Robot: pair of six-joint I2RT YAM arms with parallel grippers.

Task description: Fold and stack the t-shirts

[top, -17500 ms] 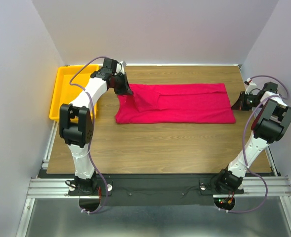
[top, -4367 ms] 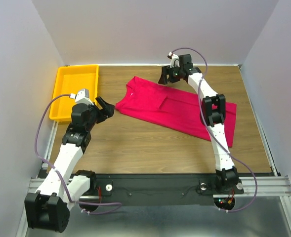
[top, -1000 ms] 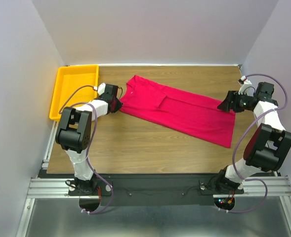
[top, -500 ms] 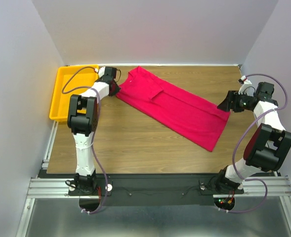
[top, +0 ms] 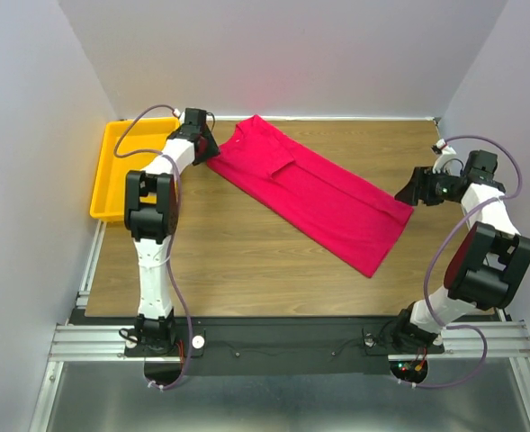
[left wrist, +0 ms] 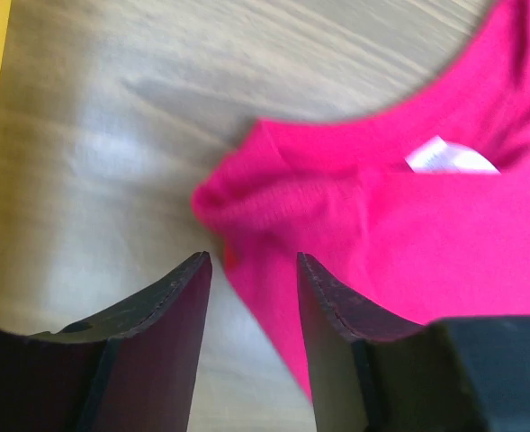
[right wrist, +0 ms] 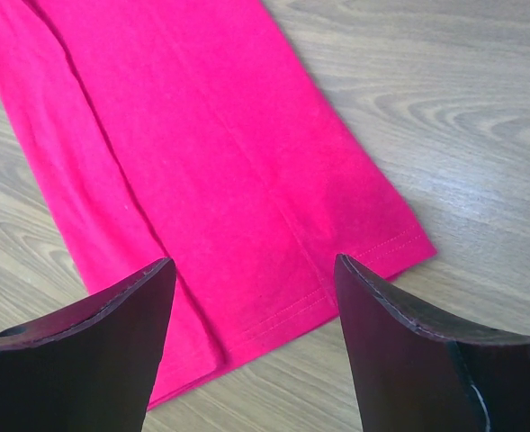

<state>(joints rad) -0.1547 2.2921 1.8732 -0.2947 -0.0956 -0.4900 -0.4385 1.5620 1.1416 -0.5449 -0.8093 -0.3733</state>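
**Item:** t-shirt (top: 314, 193), crimson, one piece.

**Location:** flat on the worktop (top: 247, 261), across its middle and far-left part. It is not in the yellow tray (top: 112, 157), which stands just beyond its neck end.

**Form:** a long narrow band, apparently doubled lengthwise, with a tucked sleeve showing as a small step near the neck end.

**Long axis:** diagonal, from far left to near right. The neck end points at the far-left corner, toward the tray. The hem (right wrist: 354, 270) points toward the near right.

**Left pincer (top: 206, 151):** low at the neck-end corner, just beside the cloth. In the wrist view the jaws stand part-way apart, with bare worktop between them and only a sliver of red at their mouth. The bunched shoulder corner and white neck label (left wrist: 449, 157) lie just ahead. It holds nothing.

**Right pincer (top: 411, 192):** near the hem end, at the band's right corner. The jaws are spread wide above the stitched corner, apart from the cloth. It holds nothing.

**Reason for the arrangement (a judgement, not an observation):**
- One arm at each end of the band suits either squaring the slanted strip to the worktop edge or lifting one end over the other for the crosswise fold.
- The left jaws sit at the thick collar corner, where a pinch gathers all layers.
- The right jaws are wide enough to straddle the doubled hem.

**Status:** lengthwise fold seemingly done. Crosswise fold and stacking not yet done.
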